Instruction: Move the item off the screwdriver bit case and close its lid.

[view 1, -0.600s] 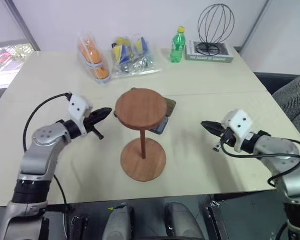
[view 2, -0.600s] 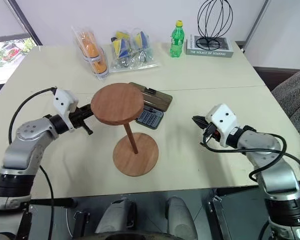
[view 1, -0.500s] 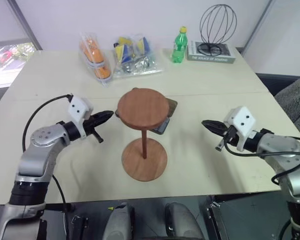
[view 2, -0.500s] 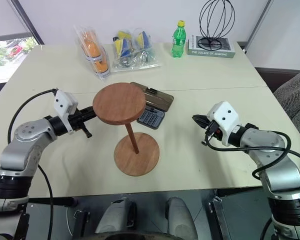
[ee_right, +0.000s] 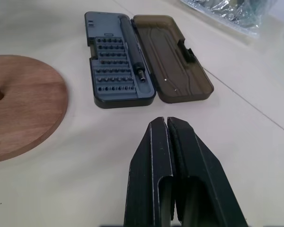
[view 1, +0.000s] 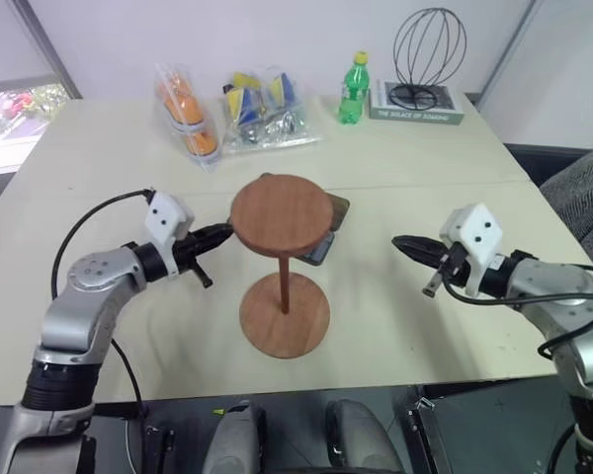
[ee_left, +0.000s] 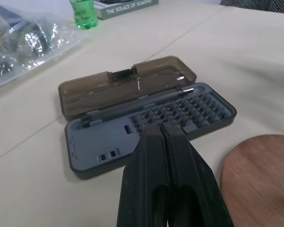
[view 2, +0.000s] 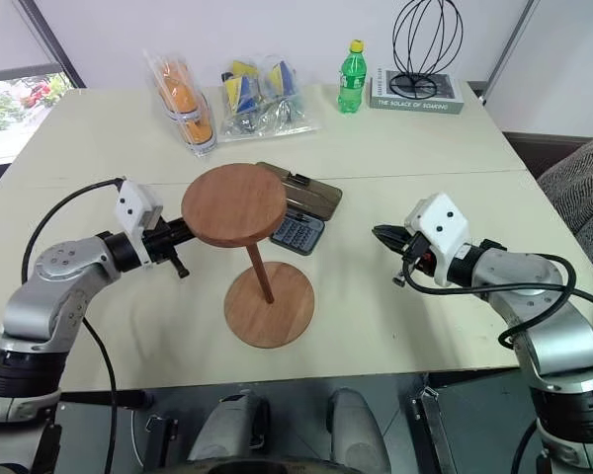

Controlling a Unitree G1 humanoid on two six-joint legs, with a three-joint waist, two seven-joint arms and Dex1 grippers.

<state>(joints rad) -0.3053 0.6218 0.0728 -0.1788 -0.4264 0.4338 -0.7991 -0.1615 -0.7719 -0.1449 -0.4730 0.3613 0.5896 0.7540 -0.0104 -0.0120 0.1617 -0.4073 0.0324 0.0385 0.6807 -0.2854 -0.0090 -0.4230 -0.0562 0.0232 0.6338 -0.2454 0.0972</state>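
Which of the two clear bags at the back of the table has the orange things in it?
The bag with orange contents, farther from the green bottle. The bag beside it holds yellow, blue and silvery items instead.

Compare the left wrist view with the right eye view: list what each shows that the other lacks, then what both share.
Left wrist view alone: the bit rows and the driver in the screwdriver bit case, which the right eye view partly hides behind the stand's top disc.

Right eye view alone: the whole wooden stand, the orange bag, the wire ornament, the right gripper.

Both: the open lid, green bottle, book, and shut left gripper.
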